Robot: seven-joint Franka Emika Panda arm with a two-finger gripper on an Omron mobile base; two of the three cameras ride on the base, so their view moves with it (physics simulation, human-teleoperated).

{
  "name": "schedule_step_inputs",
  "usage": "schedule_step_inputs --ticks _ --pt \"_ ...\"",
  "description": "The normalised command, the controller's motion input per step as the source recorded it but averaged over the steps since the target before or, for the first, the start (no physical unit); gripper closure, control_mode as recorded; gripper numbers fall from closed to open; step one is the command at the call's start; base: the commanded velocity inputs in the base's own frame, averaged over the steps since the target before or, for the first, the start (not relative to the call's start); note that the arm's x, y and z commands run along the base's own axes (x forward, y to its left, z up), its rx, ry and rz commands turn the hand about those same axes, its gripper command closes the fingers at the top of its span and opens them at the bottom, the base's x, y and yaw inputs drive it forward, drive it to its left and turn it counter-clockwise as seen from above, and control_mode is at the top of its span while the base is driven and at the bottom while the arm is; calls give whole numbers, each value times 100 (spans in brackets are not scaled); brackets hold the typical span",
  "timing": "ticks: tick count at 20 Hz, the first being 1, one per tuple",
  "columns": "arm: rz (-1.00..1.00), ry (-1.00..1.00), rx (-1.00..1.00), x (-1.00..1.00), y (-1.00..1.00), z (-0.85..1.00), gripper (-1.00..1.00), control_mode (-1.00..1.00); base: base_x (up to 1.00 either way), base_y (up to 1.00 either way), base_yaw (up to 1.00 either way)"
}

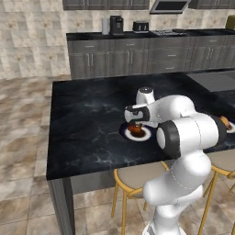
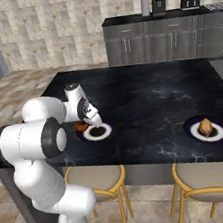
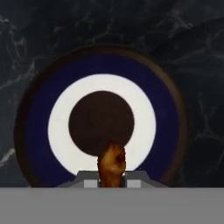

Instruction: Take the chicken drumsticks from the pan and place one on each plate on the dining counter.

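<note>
Jaws — clamped on reddish-brown drumstick (image 3: 112, 166) | drumstick between them, above near plate (image 3: 101, 120)

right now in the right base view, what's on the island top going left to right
reddish-brown drumstick held in the shut gripper → near plate below it → far plate carrying the golden drumstick

The dining counter (image 2: 147, 98) carries two plates, near one (image 2: 97, 132) and far one (image 2: 208, 131).
</note>
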Motion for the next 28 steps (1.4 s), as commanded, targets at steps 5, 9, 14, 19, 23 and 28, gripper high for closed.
schedule_step_inputs --ticks 5,9,14,19,23,28 --pt "0 4 0 17 0 -21 100 -100 0 0 0" --pt "0 8 0 16 0 -17 100 -100 0 0 0" --pt "0 10 0 11 0 -21 100 -100 0 0 0" --pt "-1 10 0 31 -1 -20 100 -100 0 0 0" --pt "0 11 0 27 -2 -20 100 -100 0 0 0" --pt "0 6 0 12 -1 -15 100 -100 0 0 0"
